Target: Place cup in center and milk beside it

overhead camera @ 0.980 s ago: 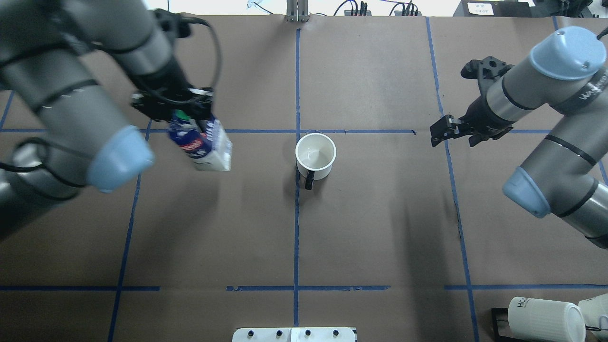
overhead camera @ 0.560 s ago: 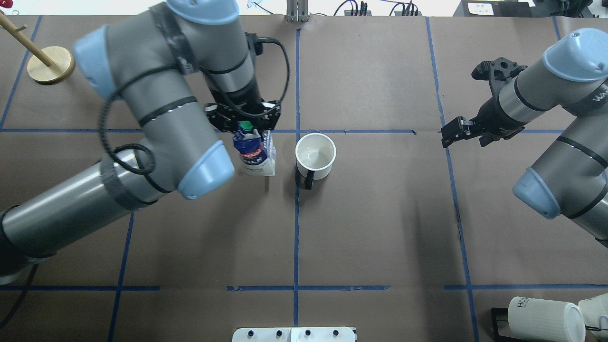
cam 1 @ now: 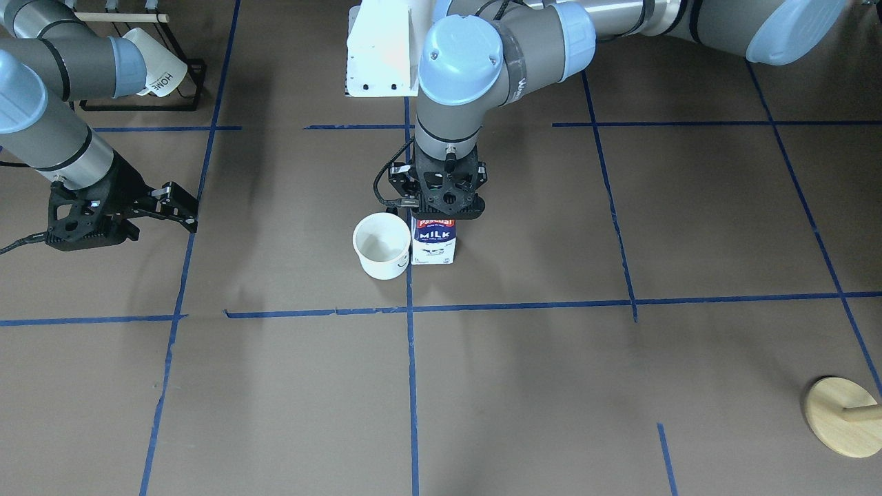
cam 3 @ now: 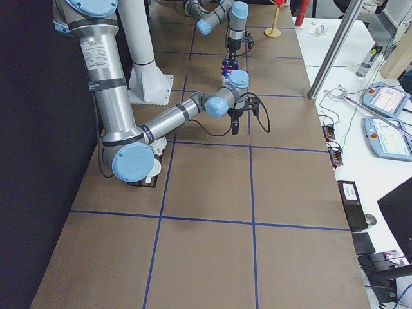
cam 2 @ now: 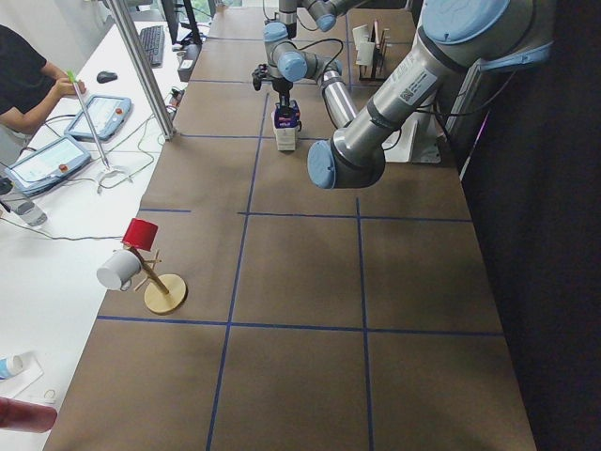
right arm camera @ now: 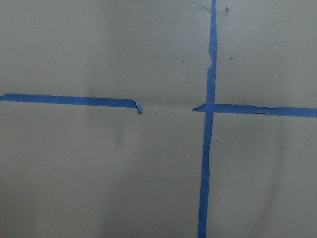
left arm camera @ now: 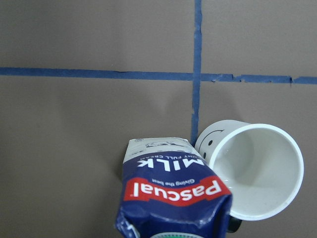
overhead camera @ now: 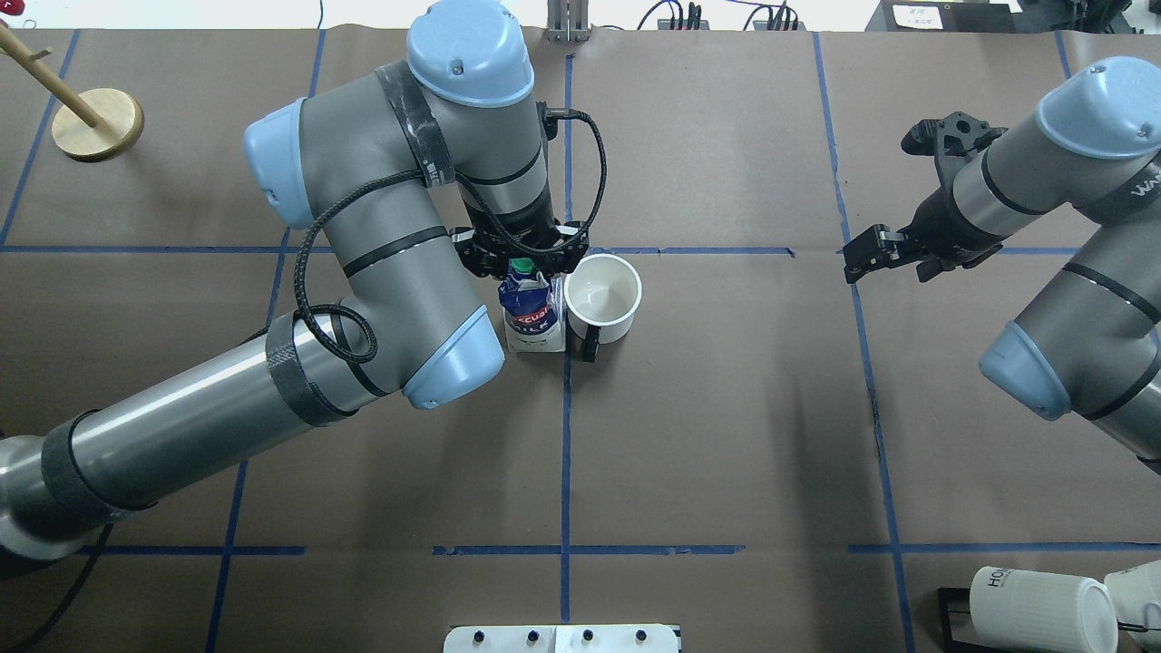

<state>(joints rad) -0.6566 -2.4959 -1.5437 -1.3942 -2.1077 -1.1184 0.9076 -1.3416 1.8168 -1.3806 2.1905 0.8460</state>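
The white cup (overhead camera: 603, 295) stands upright on the centre blue tape line, its dark handle toward the robot and its smiley face (left arm camera: 212, 137) on the far side. The dark-blue milk carton (overhead camera: 533, 313) stands upright right against the cup on the robot's left side, its white base (cam 1: 433, 256) down at the table. My left gripper (overhead camera: 524, 263) is shut on the carton's top, by the green cap. My right gripper (overhead camera: 857, 254) hovers open and empty well off to the right, above a tape crossing. In the front-facing view, cup (cam 1: 382, 244) and carton nearly touch.
Ribbed "HOME" mugs (overhead camera: 1043, 608) lie on a black rack at the near right corner. A wooden mug stand (overhead camera: 95, 122) is at the far left corner. A white box (overhead camera: 562, 639) sits at the near edge. The left arm's elbow (overhead camera: 449, 358) overhangs the table left of the carton.
My left arm has carried the milk carton rightward from the left area to a spot right beside the cup and brought it upright. The right gripper drew back slightly to the right.
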